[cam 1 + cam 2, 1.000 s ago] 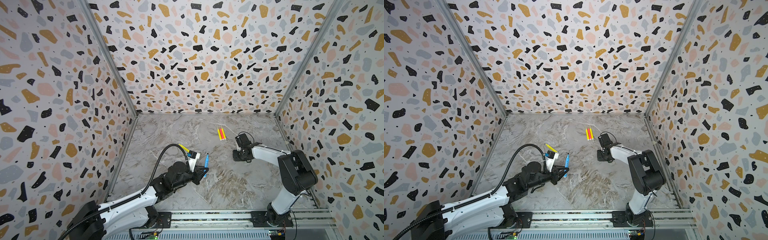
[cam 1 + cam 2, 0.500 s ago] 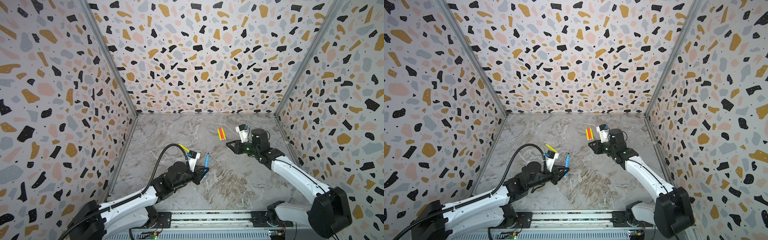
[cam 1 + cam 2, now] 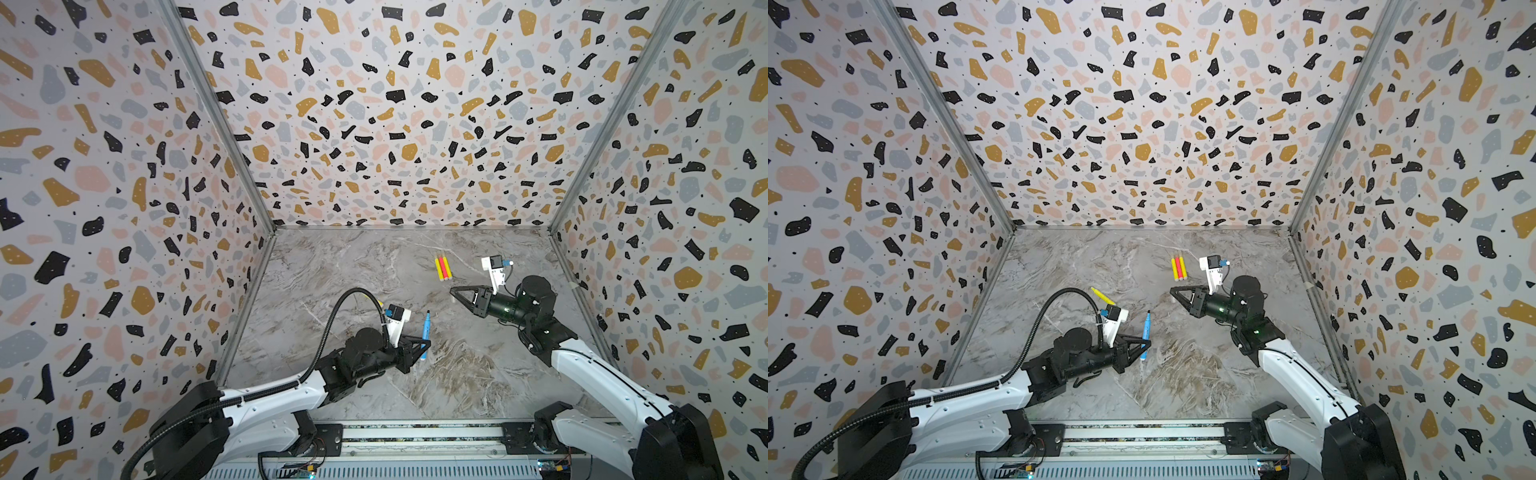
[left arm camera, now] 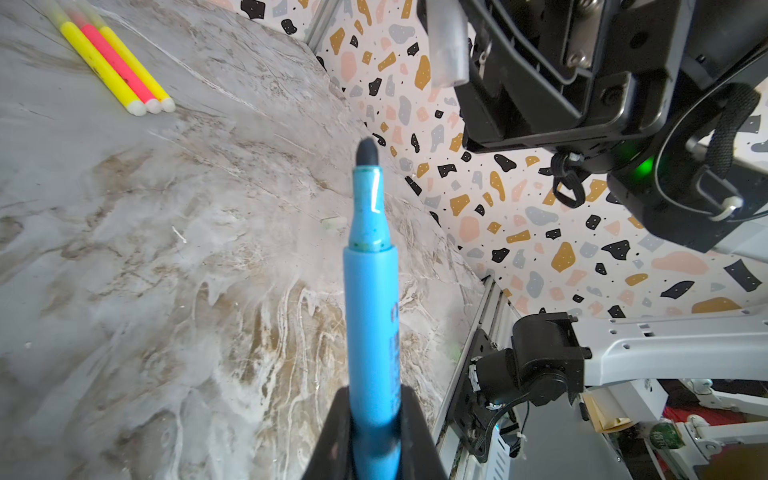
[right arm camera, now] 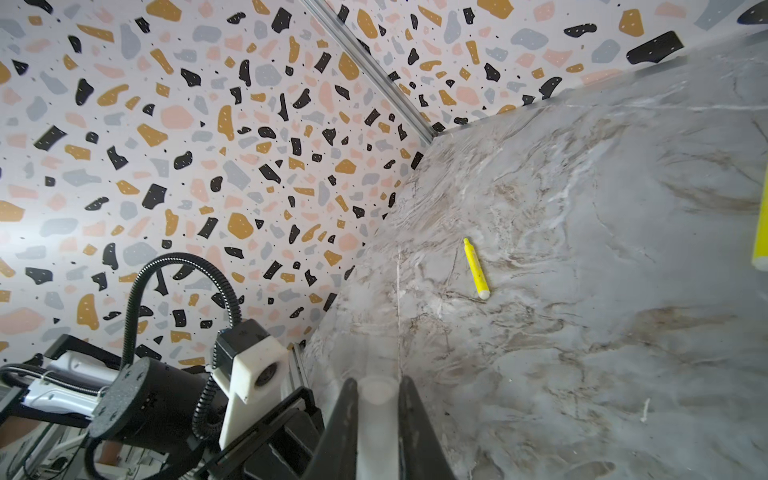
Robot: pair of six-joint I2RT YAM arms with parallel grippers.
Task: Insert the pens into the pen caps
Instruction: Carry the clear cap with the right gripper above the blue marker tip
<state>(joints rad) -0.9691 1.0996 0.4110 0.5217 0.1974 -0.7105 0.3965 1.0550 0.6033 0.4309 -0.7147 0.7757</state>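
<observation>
pen [image 3: 425,332], blue, tight in level left hand [image 3: 423,345]; cap [image 5: 376,399] tight in level right hand [image 3: 454,290]

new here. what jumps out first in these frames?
First, the loud terrazzo-print walls boxing in the marble table. Mid-table, the left claw is shut on a blue pen, bare tip out, and the right claw, facing it, grips a translucent cap. At the back three pens, yellow, pink, yellow, lie side by side; a lone yellow pen lies by the left arm.
</observation>
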